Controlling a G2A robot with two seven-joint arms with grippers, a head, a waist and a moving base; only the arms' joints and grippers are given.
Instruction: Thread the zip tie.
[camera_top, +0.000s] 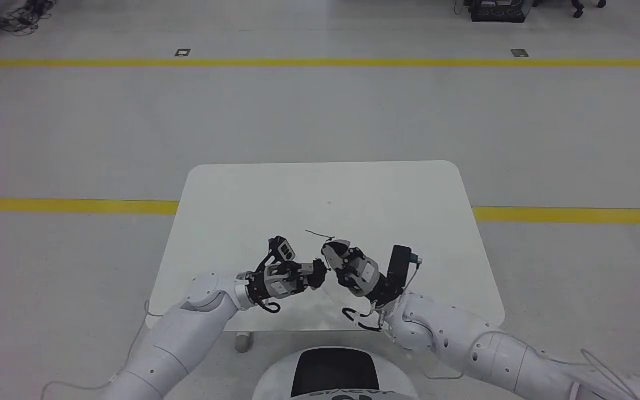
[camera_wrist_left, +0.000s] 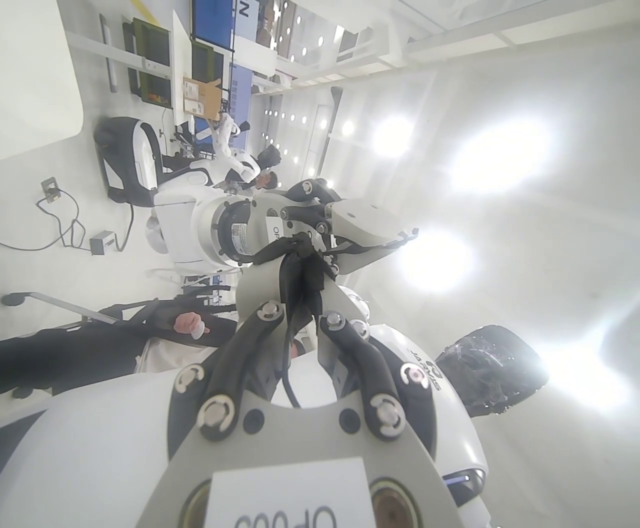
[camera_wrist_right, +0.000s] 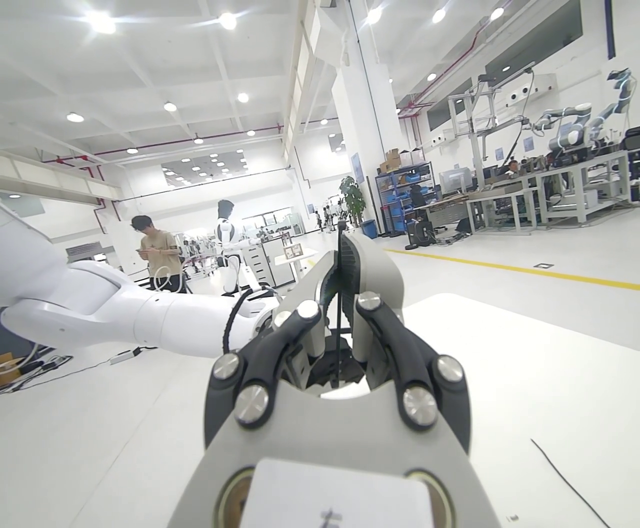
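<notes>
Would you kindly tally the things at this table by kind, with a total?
Grippers (left gripper, right gripper): 2
White table: 1
Black zip tie, held between the two grippers: 1
Thin black strand lying on the table, kind unclear: 1
Total: 5

A black zip tie (camera_wrist_right: 340, 310) is being shown between the white fingers (camera_wrist_right: 374, 272) of the right gripper (camera_wrist_right: 342, 260), lined with black ribbing. The desk (camera_top: 300, 200) is being shown plain white, and the pale grey floor (camera_top: 100, 130) is being crossed by yellow stripes (camera_top: 300, 63).
</notes>
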